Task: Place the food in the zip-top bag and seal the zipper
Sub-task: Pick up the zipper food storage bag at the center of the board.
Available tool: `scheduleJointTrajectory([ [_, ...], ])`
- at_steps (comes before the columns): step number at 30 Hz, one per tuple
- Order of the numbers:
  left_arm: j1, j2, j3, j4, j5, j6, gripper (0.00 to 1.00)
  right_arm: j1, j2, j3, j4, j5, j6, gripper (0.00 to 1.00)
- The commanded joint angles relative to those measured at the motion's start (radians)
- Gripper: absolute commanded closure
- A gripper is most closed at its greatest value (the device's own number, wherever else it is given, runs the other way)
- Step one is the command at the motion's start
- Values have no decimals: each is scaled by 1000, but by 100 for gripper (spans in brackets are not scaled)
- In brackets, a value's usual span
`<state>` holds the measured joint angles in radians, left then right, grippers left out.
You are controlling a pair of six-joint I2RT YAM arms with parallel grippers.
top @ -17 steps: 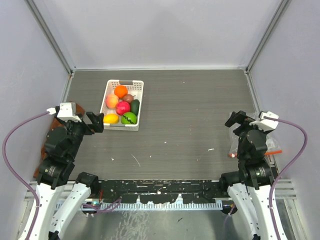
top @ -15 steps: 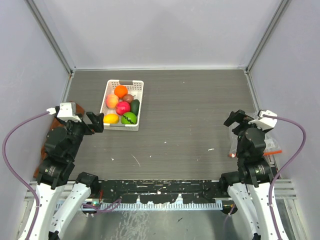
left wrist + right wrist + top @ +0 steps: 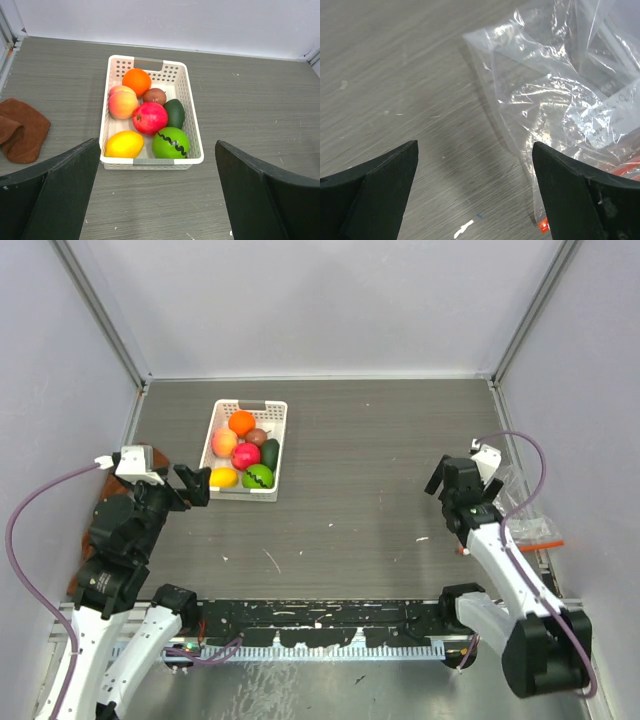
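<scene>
right gripper [image 3: 475, 145] spread wide, just left of the zip-top bag [image 3: 560, 100] at upper right; zipper [image 3: 627, 167] at lower right edge. aim for the mouth, pinch one film layer only. food [image 3: 150, 117] centre-frame in basket [image 3: 120, 161]; left gripper [image 3: 156, 144] likewise apart.

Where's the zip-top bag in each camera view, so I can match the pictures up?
Top external: the zip-top bag lies at the right edge, about mid-height.
Left wrist: not in it; this view shows the white basket instead.
Right wrist: the bag fills the upper right, beyond the open jaws.
Shared landmark: the red-orange zipper, visible in the top external and right wrist views.
</scene>
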<state>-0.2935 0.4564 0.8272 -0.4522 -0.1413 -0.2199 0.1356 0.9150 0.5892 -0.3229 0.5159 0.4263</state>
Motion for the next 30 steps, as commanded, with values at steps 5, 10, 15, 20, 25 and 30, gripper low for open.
scheduleJointTrajectory([
  [5,-21,-4,-6,78,22,1,2,-142,256,42,133,9,36,0],
  [10,-44,22,-8,82,42,1,2,-216,388,70,160,-72,29,4],
  [15,-53,44,-7,90,80,5,2,-263,493,94,170,-152,14,18],
  [20,-60,73,7,87,140,1,2,-267,515,105,167,-207,-6,57],
  [25,-66,137,33,90,250,-53,2,-265,459,92,162,-361,2,89],
  [30,-67,194,43,91,322,-131,2,-243,375,80,154,-496,39,100],
])
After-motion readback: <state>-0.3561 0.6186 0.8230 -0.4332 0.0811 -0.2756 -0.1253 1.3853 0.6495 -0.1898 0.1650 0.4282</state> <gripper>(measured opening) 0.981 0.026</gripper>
